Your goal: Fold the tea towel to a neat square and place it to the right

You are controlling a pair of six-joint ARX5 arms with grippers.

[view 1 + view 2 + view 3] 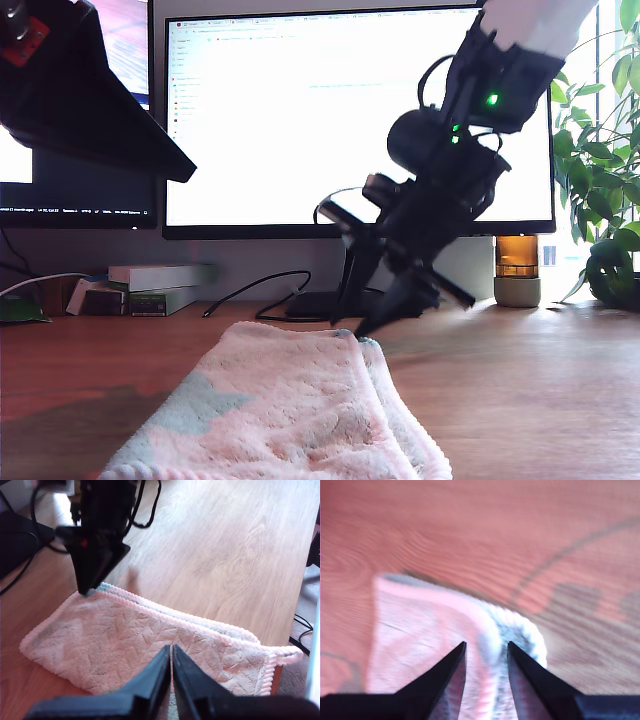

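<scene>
Although already doubled over, with stacked hems visible along one side, tea towel [290, 410] not yet a neat square: lying flat on the wooden surface [520, 400], towards the exterior view's lower centre, long axis running from the camera away towards the monitor [330, 120].

Far corner of the cloth met by my second end effector [375, 325], tilted down from the exterior view's upper right, released, fingers spread to either side of the corner's hem with nothing yet clamped. Clearly the nearer of the two to a grasp.

My first end effector [171, 652] clenched on nothing, fingers pressed together, poised above the opposite long edge of the cloth and apparently clear of it. Probably belonging to an arm's dark housing [90, 110] high at the exterior view's upper left, though not certain from that view.

Coming move judged to turn on the second end effector's straddle of the far corner: closing there would give a hold for carrying that end back along the long axis.

Shown only by the first wrist view: full outline of the cloth, its cord-like hem and a hanging loop [290, 655]. Shown only by the second wrist view: hem lying between the spread fingers. Shown only by the exterior view: height of each arm above the surface.
</scene>
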